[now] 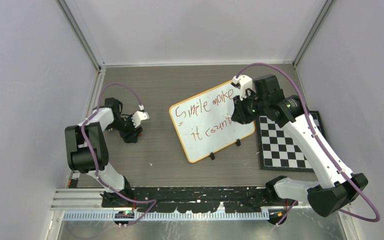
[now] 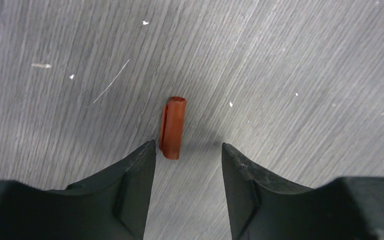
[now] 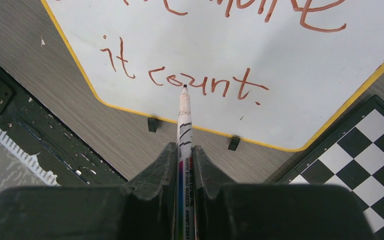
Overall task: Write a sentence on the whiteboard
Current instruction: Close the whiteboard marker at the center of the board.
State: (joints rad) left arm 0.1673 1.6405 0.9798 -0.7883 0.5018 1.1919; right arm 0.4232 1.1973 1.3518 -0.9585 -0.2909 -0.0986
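The right gripper (image 3: pixel 183 150) is clamped tight on the barrel of a whiteboard marker (image 3: pixel 184 117), gripped low so the nib sticks well out ahead, which leaves the writing end free. The nib sits over the "o" of "count" in the lower line of the sentence (image 3: pixel 205 82). Whether it touches the whiteboard (image 3: pixel 290 65) I cannot tell. Both lines read whole and a full stop follows "count", so the writing looks finished. The whiteboard lies skewed on the table, its two black feet on the edge nearest the arms, so the words face them. A checkered mat (image 3: pixel 375 150) lies just beside the whiteboard's right corner.

Well to the left of the whiteboard, the left gripper (image 2: pixel 189 150) hovers low, jaws spread and empty. A red-brown marker cap (image 2: pixel 173 127) lies on the table just beyond its fingertips, nearer the left one, probably kept within reach for recapping.
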